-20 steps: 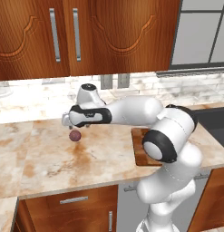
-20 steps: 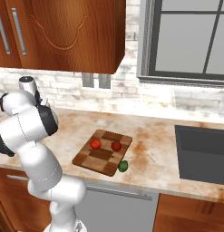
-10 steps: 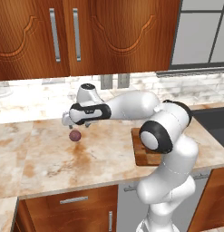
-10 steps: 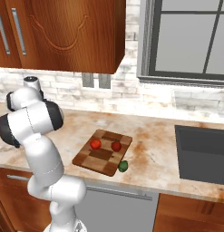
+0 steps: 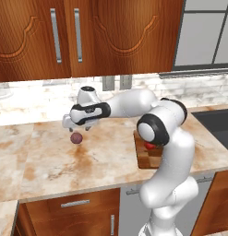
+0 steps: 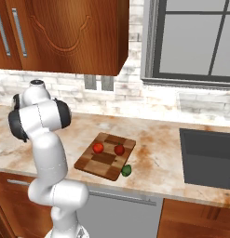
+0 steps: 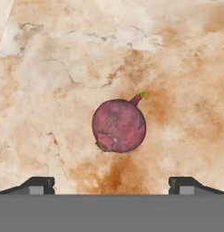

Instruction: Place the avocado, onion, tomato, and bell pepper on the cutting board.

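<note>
The purple-mauve onion (image 5: pixel 76 138) lies on the marble counter, left of the cutting board (image 5: pixel 144 156). My gripper (image 5: pixel 78 127) hangs just above it, open. In the hand view the onion (image 7: pixel 119 126) sits centred ahead of the gripper (image 7: pixel 111 185), between the widely spread fingertips (image 7: pixel 38 185) and touching neither. On the checkered cutting board (image 6: pixel 107 161) rest the orange-red tomato (image 6: pixel 98 148) and the darker red bell pepper (image 6: pixel 119 149). The green avocado (image 6: pixel 126 170) sits at the board's front right corner; whether it rests on the board or the counter I cannot tell.
A dark sink (image 6: pixel 209 155) is set into the counter to the right of the board. Wooden wall cabinets (image 5: pixel 87 37) hang above the backsplash. Bare marble counter (image 5: pixel 46 161) spreads around the onion and toward the front edge.
The arm's elbow has swung a little to the left while the hand stays over the onion. The onion and the things on the board have not moved.
</note>
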